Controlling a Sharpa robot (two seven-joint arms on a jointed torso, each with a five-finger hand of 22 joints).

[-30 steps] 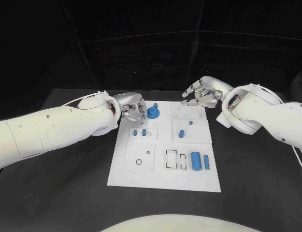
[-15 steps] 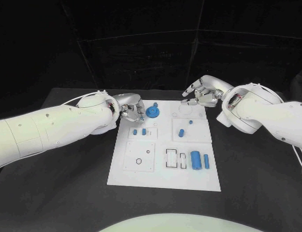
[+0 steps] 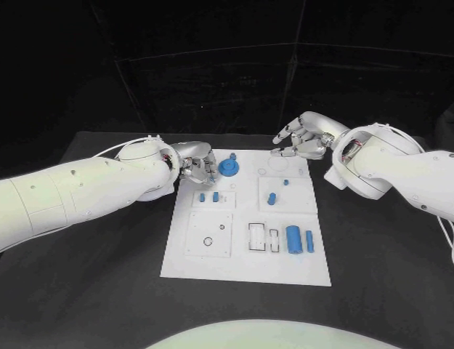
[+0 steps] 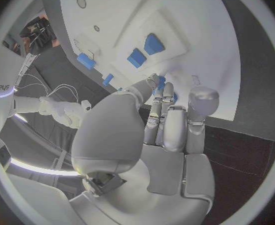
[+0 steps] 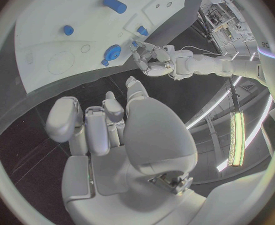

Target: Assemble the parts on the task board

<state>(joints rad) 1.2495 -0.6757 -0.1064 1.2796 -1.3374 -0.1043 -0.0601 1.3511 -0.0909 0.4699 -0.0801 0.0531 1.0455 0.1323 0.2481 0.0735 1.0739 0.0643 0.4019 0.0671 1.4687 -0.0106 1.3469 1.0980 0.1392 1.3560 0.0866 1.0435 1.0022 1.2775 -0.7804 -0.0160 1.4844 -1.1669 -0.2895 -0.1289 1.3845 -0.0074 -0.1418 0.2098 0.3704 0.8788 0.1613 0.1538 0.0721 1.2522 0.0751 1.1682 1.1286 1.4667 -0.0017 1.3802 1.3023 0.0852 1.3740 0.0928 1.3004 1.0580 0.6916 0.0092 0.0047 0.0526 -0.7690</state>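
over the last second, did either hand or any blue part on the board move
Nothing visibly changed. The left hand stays beside the blue round part at the far end of the task board, the right hand stays above the far right corner, and the other blue parts lie as before.

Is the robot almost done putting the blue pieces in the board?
Hardly started. The round blue disc part sits at the white task board's far end, with the left hand beside it. The right hand hovers, holding nothing. Two blue cylinders lie loose.
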